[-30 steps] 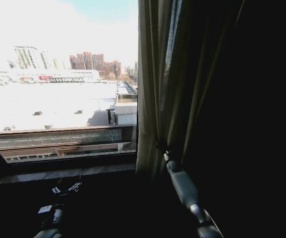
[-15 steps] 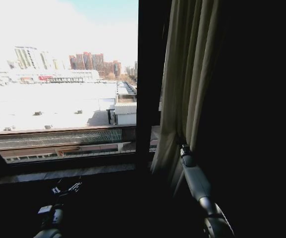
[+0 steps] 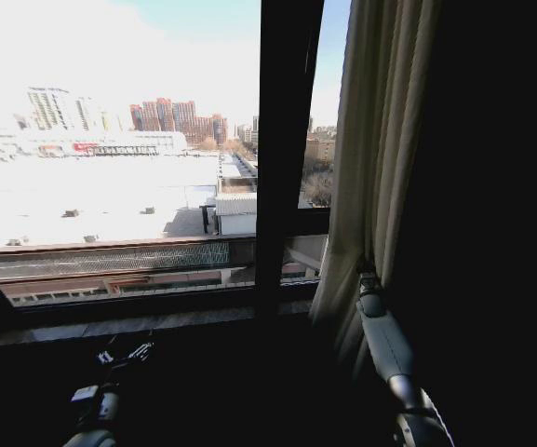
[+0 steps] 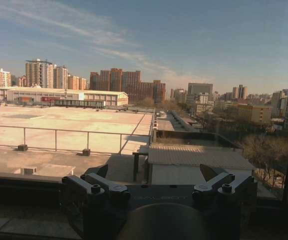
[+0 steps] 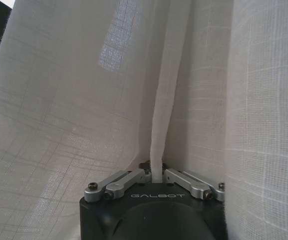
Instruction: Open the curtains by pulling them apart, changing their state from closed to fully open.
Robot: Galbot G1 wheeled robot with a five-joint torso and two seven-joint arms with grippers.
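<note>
Now the curtain (image 3: pixel 380 140) hangs bunched in cream pleats at the right of the window, beside the black frame bar (image 3: pixel 282 149), with bright rooftops and city buildings showing through the bare glass to its left. The right gripper (image 3: pixel 368 277) is at the curtain's lower part, its fingers (image 5: pixel 129 179) closed on a narrow fold of the sheer white fabric (image 5: pixel 158 125) (the weave is plain up close). The left gripper (image 4: pixel 158 187) sits low near the sill (image 3: pixel 110 326), fingers spread wide, holding nothing.
</note>
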